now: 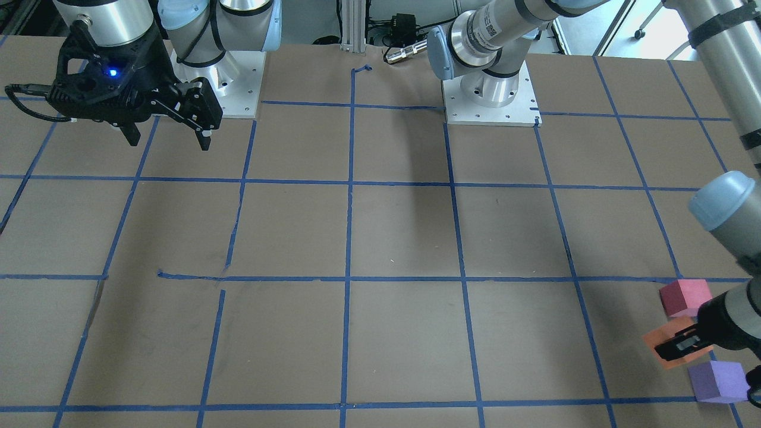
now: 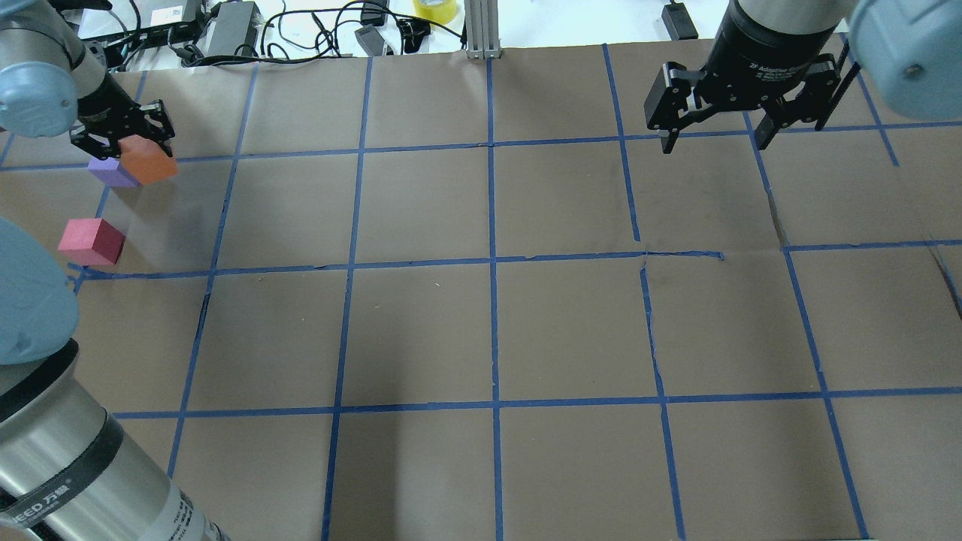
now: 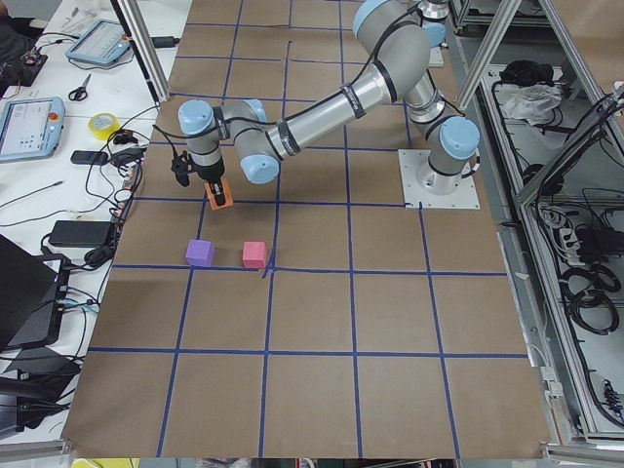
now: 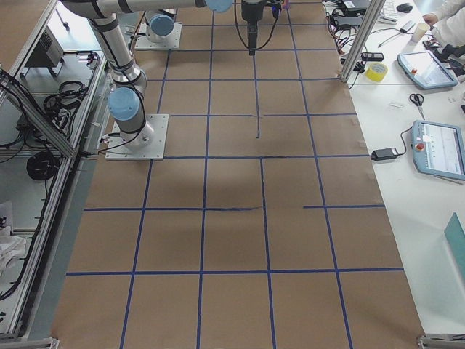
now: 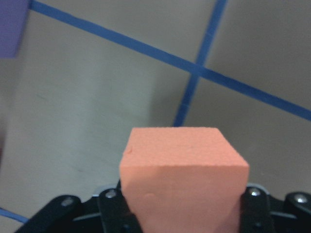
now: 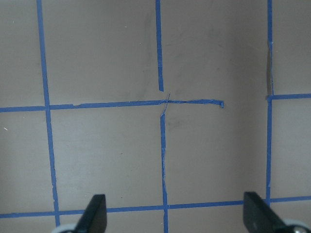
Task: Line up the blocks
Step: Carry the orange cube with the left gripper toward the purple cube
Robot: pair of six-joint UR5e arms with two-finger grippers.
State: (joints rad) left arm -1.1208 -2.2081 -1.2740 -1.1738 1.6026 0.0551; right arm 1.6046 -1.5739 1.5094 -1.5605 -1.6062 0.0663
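Note:
My left gripper [image 2: 124,143] is shut on the orange block [image 2: 148,160] and holds it off the table; the block fills the left wrist view [image 5: 182,177] and shows in the front view [image 1: 672,345] and the left view [image 3: 220,193]. The purple block [image 2: 111,172] sits on the table just beside and below it, also in the front view [image 1: 718,381]. The crimson block [image 2: 92,242] sits nearer the robot, also in the front view [image 1: 685,297]. My right gripper [image 2: 714,139] is open and empty, high over the far right of the table.
The table is brown paper with a blue tape grid [image 2: 492,263]. Cables, power bricks and a yellow tape roll [image 2: 436,9] lie past the far edge. The left arm's elbow [image 2: 30,308] overhangs the near left corner.

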